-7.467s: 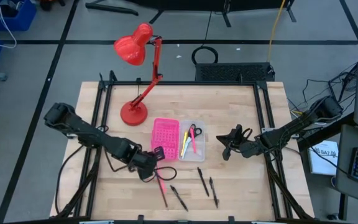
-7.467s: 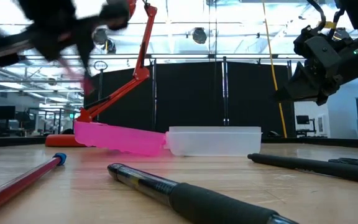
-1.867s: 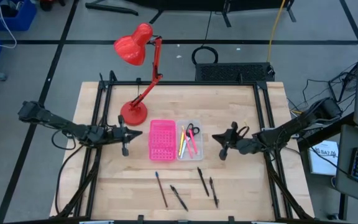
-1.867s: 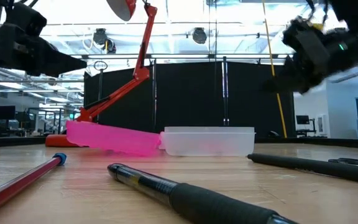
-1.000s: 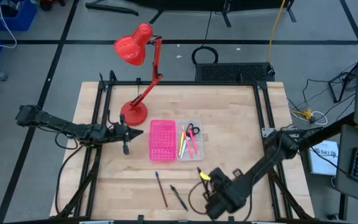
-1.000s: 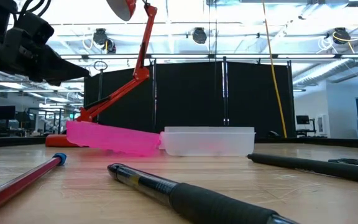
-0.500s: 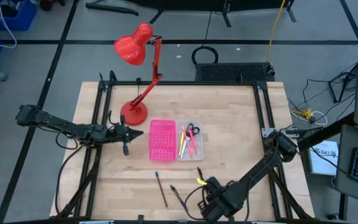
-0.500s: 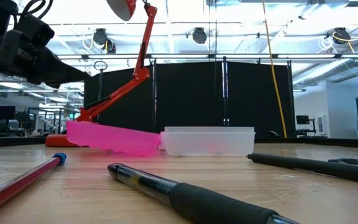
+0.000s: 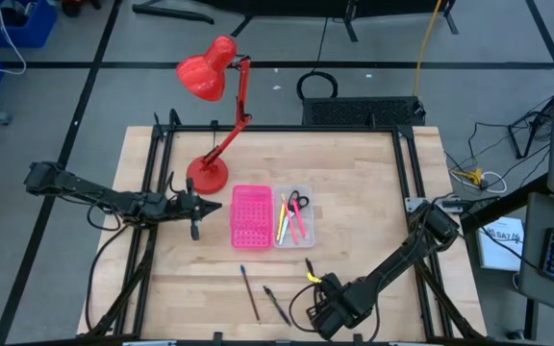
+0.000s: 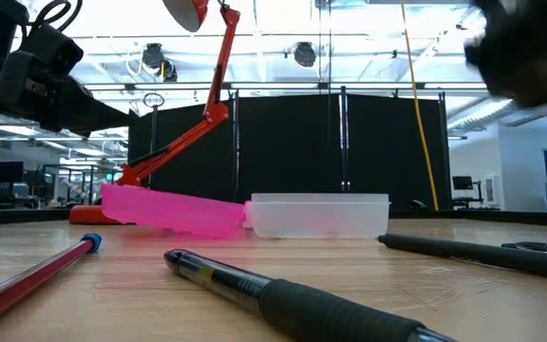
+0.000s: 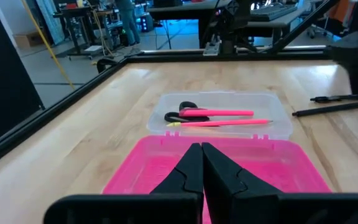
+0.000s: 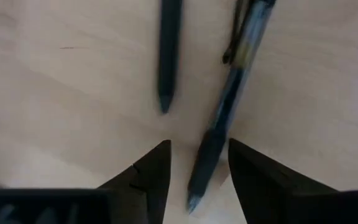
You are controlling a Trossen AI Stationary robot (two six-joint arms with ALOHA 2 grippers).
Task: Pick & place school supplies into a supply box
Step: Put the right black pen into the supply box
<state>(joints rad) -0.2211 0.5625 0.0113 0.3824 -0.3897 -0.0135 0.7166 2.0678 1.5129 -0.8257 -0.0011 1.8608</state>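
A: Right gripper (image 12: 194, 163)?
B: Low over near table edge, fingers parted astride dark pen (image 12: 227, 104).
A: Left gripper (image 11: 201, 169)?
B: Pinched together, empty, beside pink tray (image 9: 254, 213).
A: Supply box (image 9: 303, 219)?
B: Mid-table, touching pink tray, holding pens and scissors (image 9: 299, 201).

The small clear rectangular plastic supply box (image 9: 295, 216) sits near the table's centre, holding black-handled scissors (image 9: 298, 201) at its twelve o'clock end and a pink pen (image 9: 294, 222) and a yellow pencil (image 9: 282, 224) lying lengthwise. At the box's six o'clock, loose on the wood, lie a thin pencil with a blue end (image 9: 248, 292) toward twelve o'clock, a dark pen (image 9: 277, 305) just beside it, and a black pen (image 9: 311, 271) closer to the box. One more dark pen lies beside the black one.
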